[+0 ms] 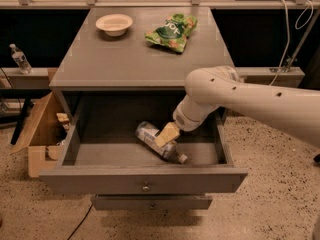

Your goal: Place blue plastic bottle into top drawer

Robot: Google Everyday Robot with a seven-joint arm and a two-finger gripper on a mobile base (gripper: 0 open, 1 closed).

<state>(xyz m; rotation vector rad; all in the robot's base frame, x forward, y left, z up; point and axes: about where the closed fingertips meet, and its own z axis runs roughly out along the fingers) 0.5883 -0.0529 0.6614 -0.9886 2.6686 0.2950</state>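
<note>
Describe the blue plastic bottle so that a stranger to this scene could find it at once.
Find the grey table, then its open top drawer. Inside is the blue plastic bottle, lying under the arm's open pincer. Unlike the small bottle standing far left, it slants, white cap toward the drawer front.

Grey table (pixel 125 59) with bowl (pixel 114 23), chip bag (pixel 171 32); jaws inside top drawer (pixel 145 180).

The gripper (pixel 166 135), inside the top drawer (pixel 100 180), covers the middle of the blue plastic bottle (pixel 147 132), so that part of its label is hidden. The arm (pixel 260 101) is cut off at the right edge. The lower drawer (pixel 150 202) is mostly hidden beneath the upper front.
</note>
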